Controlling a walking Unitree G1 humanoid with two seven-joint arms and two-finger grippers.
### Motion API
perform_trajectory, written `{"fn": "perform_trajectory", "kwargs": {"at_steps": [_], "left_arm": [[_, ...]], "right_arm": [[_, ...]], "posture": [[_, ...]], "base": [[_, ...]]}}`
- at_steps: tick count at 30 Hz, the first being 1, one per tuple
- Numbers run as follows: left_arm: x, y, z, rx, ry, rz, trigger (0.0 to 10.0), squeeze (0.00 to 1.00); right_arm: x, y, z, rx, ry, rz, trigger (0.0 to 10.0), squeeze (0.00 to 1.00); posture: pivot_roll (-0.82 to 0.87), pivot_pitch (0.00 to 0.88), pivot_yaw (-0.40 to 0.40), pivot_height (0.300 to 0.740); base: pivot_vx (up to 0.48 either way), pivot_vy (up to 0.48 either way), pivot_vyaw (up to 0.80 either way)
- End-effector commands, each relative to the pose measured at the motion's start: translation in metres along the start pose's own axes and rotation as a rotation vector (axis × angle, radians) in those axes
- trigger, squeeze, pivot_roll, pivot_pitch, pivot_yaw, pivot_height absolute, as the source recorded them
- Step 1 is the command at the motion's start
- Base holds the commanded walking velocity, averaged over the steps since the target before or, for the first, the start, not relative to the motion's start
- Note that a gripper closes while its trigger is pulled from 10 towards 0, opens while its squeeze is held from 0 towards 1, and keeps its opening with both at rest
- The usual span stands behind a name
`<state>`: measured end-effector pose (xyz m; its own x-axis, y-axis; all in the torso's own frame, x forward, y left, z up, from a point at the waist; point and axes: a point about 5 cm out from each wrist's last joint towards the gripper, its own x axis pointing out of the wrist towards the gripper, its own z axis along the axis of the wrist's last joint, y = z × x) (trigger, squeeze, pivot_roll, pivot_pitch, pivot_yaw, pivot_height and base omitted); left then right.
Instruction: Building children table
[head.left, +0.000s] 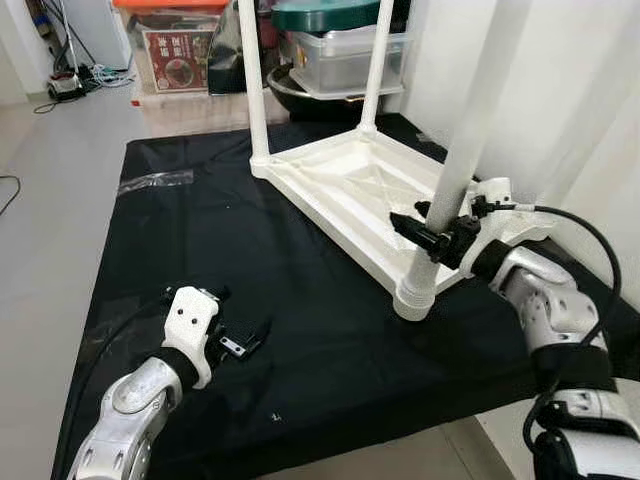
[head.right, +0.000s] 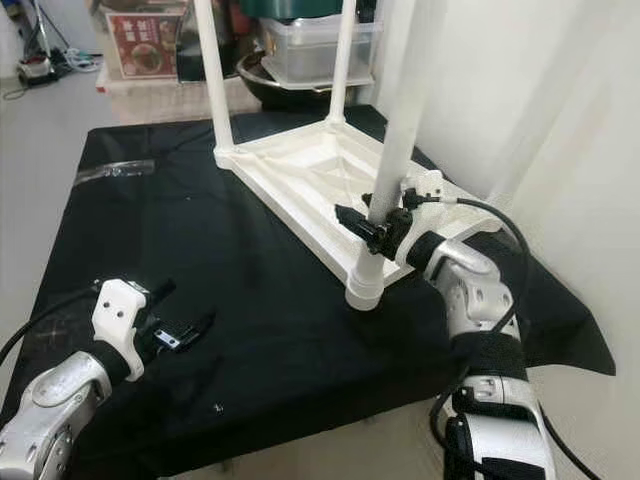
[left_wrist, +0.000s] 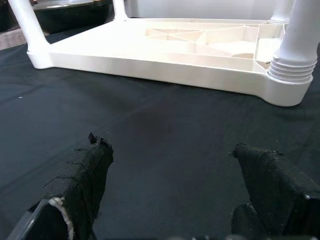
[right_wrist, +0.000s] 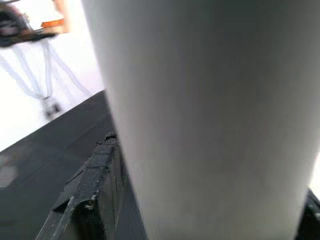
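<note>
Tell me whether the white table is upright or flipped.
Flipped: the white table lies top-down on the black cloth, legs pointing up; the right gripper clasps the near leg.

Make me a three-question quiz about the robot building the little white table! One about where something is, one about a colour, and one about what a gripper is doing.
1. Where does the upside-down white table lie?
A. on a black cloth
B. on a wooden shelf
C. in a box

2. What colour is the leg at the right gripper?
A. red
B. white
C. blue

3. What is the left gripper doing?
A. gripping a leg
B. holding a cup
C. open and holding nothing, above the cloth

Answers:
1 A, the black cloth spreads under the table.
2 B, the leg is white like the table.
3 C, its fingers are spread with nothing between them.
</note>
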<state>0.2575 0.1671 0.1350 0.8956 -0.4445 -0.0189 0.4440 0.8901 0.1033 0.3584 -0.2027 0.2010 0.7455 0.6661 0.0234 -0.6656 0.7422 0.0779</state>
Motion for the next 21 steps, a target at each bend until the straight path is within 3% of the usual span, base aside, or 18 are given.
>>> {"fn": "perform_trajectory", "kwargs": {"at_steps": [1, 2, 5, 6, 7, 9, 11, 12, 13, 14, 16, 18, 21], "left_arm": [[-0.002, 0.003, -0.003, 0.002, 0.009, 0.000, 10.0, 0.00], [-0.002, 0.003, -0.003, 0.002, 0.009, 0.002, 10.0, 0.00], [-0.002, 0.003, -0.003, 0.002, 0.008, 0.003, 10.0, 0.00], [-0.002, 0.003, -0.003, 0.002, 0.006, 0.004, 10.0, 0.00], [-0.002, 0.003, -0.003, 0.002, 0.006, 0.004, 10.0, 0.00], [-0.002, 0.002, -0.003, 0.000, 0.006, 0.004, 10.0, 0.00], [-0.002, 0.002, -0.003, 0.000, 0.006, 0.004, 10.0, 0.00], [-0.002, 0.002, -0.003, 0.000, 0.006, 0.004, 10.0, 0.00], [-0.002, 0.002, -0.003, 0.000, 0.006, 0.004, 10.0, 0.00], [-0.002, 0.002, -0.003, 0.001, 0.006, 0.003, 10.0, 0.00], [-0.001, 0.001, -0.004, 0.002, 0.006, 0.002, 10.0, 0.00], [-0.001, 0.001, -0.004, 0.002, 0.006, 0.002, 10.0, 0.00], [0.000, -0.001, -0.005, 0.007, 0.007, 0.008, 10.0, 0.00]], "right_arm": [[0.006, 0.005, -0.003, -0.001, 0.006, 0.082, 4.4, 0.00], [0.006, 0.003, -0.002, -0.003, 0.001, 0.088, 0.0, 0.00], [0.006, 0.000, -0.001, 0.002, -0.001, 0.091, 0.0, 0.00], [0.006, -0.009, 0.001, 0.011, -0.017, 0.008, 0.0, 0.00], [0.006, -0.009, 0.001, 0.011, -0.017, 0.008, 0.0, 0.00], [0.010, -0.017, -0.005, -0.042, 0.024, -0.204, 0.0, 0.00], [0.010, -0.017, -0.005, -0.042, 0.024, -0.204, 0.0, 0.00], [0.012, -0.019, -0.010, -0.043, 0.059, -0.320, 0.0, 0.00], [0.012, -0.019, -0.010, -0.043, 0.059, -0.320, 0.0, 0.00], [0.014, -0.018, -0.017, -0.003, 0.076, -0.466, 0.0, 0.00], [0.011, -0.003, -0.041, 0.029, 0.130, -0.739, 0.0, 0.00], [0.011, -0.003, -0.041, 0.029, 0.130, -0.739, 0.0, 0.00], [0.007, 0.037, -0.061, 0.024, 0.139, -0.945, 0.0, 0.00]], "posture": [[0.03, 0.000, -0.051, 0.740], [0.03, 0.000, -0.055, 0.740], [0.03, 0.000, -0.055, 0.740], [0.03, 0.000, -0.058, 0.740], [0.03, 0.000, -0.058, 0.740], [0.03, 0.000, -0.059, 0.740], [0.03, 0.000, -0.059, 0.740], [0.03, 0.000, -0.058, 0.740], [0.03, 0.000, -0.058, 0.740], [0.03, 0.000, -0.061, 0.740], [0.03, 0.000, -0.059, 0.740], [0.03, 0.000, -0.059, 0.740], [0.05, 0.000, -0.067, 0.740]], "base": [[0.000, 0.000, 0.00], [0.000, 0.000, 0.00], [0.000, 0.000, 0.00], [0.000, 0.000, 0.00], [0.000, 0.000, 0.00], [0.000, 0.000, 0.00], [0.000, 0.000, 0.00], [0.000, 0.000, 0.00], [0.000, 0.000, 0.00], [0.000, 0.000, 0.00], [0.000, 0.000, 0.00], [0.000, 0.000, 0.00], [0.000, 0.000, 0.00]]}}
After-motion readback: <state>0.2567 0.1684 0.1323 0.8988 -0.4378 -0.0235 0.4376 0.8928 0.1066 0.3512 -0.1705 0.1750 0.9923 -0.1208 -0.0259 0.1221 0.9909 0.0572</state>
